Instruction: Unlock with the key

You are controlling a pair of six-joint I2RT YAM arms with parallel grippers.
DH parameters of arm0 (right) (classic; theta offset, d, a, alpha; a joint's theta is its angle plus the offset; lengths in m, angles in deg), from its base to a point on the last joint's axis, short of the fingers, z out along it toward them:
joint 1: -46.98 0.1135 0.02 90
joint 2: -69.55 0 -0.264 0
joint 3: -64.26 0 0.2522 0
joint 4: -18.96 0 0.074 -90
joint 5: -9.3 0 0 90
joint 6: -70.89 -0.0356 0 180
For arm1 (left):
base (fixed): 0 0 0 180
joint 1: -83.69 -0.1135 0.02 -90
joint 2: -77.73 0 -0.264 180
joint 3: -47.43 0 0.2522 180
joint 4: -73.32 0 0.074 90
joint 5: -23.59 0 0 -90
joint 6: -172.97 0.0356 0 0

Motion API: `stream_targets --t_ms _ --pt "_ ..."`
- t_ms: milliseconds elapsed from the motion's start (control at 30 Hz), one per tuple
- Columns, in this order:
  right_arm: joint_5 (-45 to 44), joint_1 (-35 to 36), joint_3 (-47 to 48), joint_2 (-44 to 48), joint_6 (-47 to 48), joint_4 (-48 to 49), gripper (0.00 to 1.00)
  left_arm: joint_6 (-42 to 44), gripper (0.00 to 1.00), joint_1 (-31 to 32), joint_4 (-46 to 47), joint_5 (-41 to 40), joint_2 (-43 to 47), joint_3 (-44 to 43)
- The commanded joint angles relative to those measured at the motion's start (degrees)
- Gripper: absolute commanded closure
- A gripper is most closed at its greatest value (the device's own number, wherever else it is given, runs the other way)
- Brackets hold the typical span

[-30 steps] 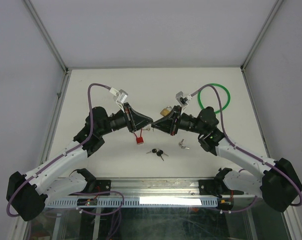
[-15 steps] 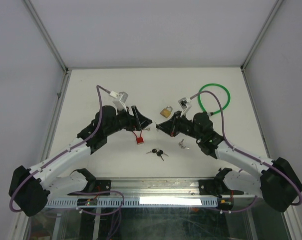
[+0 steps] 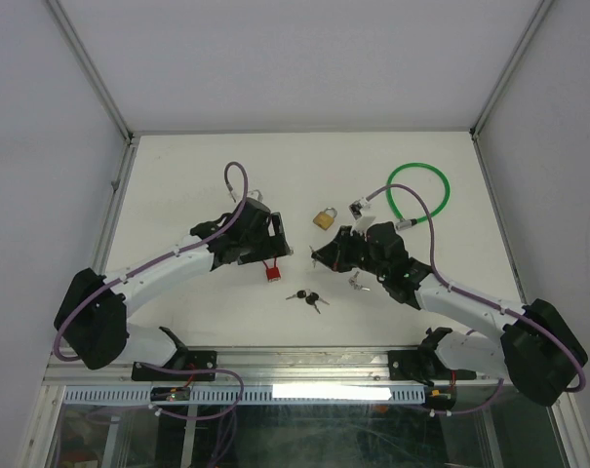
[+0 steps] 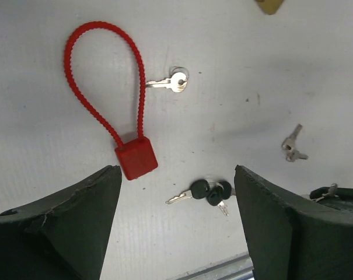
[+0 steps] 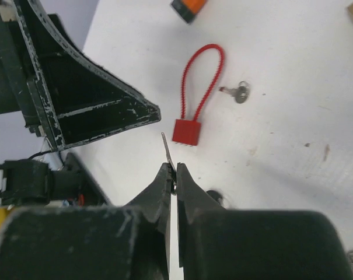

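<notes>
Right tool point(image 5: 175, 175) pinches key point(image 5: 165, 144)

You are looking down on a white table point(image 3: 177, 175) with both arms reaching inward from the near edge; the left gripper point(image 3: 281, 241) is just beside a red cable lock point(image 3: 272, 273); the right gripper point(image 3: 321, 256) faces it, a little apart; a brass padlock point(image 3: 324, 216) lies beyond them; black-headed keys point(image 3: 307, 296) and silver keys point(image 3: 356, 284) lie nearer you; a green cable loop point(image 3: 418, 190) lies far right.
</notes>
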Motion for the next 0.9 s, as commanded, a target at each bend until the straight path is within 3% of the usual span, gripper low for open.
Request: stream_targets --t_ms 0,300,867 --pt "-10.02 0.23 1.46 -1.06 0.06 0.06 1.0 -2.44 0.21 0.73 -7.36 -4.43 -4.47 -5.34" --pt "-11.61 0.24 2.03 -2.61 -0.27 -1.52 1.0 -2.28 0.28 0.78 -17.58 -4.83 -20.43 -14.61" --pt "-11.89 0.27 2.05 -2.44 -0.19 -3.18 1.0 -1.01 0.54 0.88 -16.42 -2.32 -27.61 -16.17"
